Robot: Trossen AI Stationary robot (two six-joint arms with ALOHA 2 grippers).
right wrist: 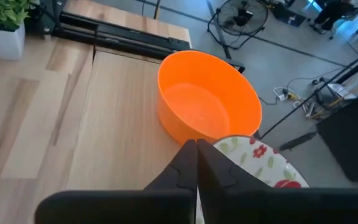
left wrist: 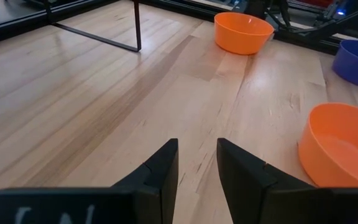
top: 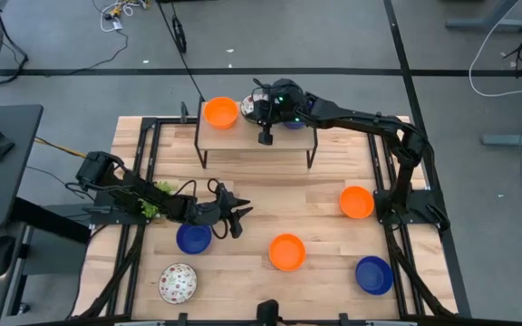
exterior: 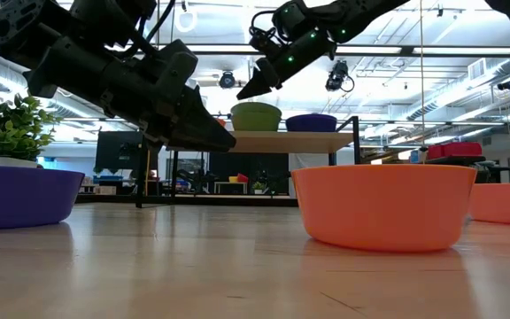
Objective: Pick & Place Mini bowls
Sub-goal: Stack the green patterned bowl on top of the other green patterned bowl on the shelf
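Several mini bowls stand on the wooden table: a blue one (top: 193, 238), an orange one (top: 286, 252), another orange (top: 356, 201), another blue (top: 373, 274) and a speckled white one (top: 178, 282). On the raised shelf (top: 243, 136) at the far side stand an orange bowl (top: 220, 112), a speckled bowl (right wrist: 263, 163) and a blue bowl (exterior: 311, 122). My left gripper (top: 234, 215) hovers open above bare table beside the near-left blue bowl. My right gripper (right wrist: 196, 149) is shut and hangs over the shelf, just above the speckled bowl, pointing toward the orange one (right wrist: 207, 102).
A small green plant (top: 157, 199) in a white pot stands at the table's left under the left arm. The shelf's thin black legs (left wrist: 137, 25) rest on the table. Bare wood lies between the shelf and the near bowls. Black frame rails line both table sides.
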